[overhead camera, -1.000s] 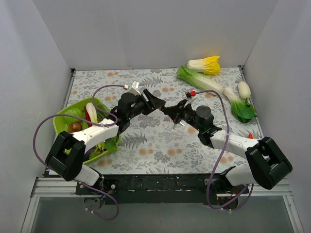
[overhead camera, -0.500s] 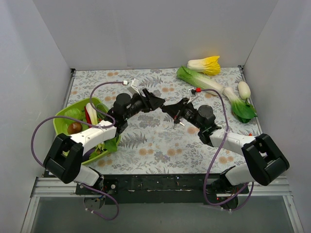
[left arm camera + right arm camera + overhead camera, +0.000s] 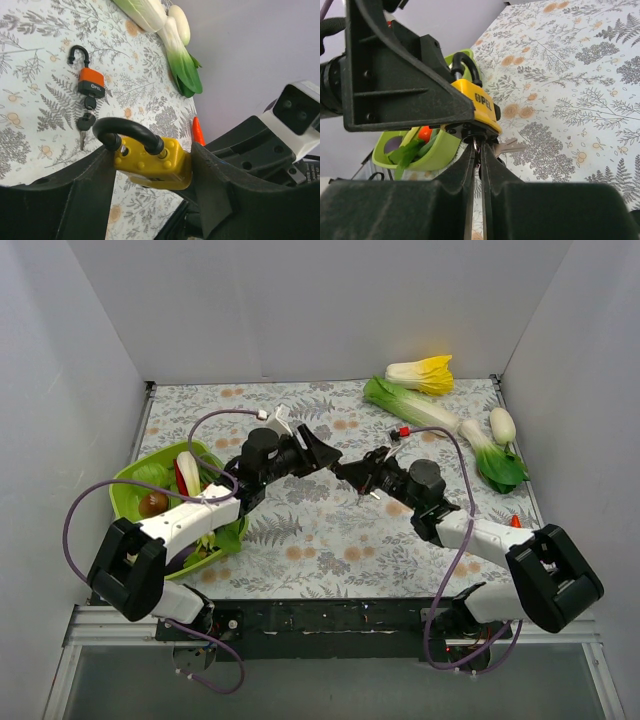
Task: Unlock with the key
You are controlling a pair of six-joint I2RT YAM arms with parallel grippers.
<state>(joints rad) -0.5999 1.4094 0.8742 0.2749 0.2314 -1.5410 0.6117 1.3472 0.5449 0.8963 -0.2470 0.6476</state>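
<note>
The right gripper is pressed together on the key, held up against the underside of the yellow padlock. The key appears seated in the keyhole, and a spare from the bunch dangles toward 3 o'clock. The left gripper pinches the padlock's body from both sides, with the shackle out and the keyhole facing the other arm, probably so the body resists the twist. The two grippers meet above the middle of the surface. An orange padlock lies beyond at 11 o'clock, shackle open.
</note>
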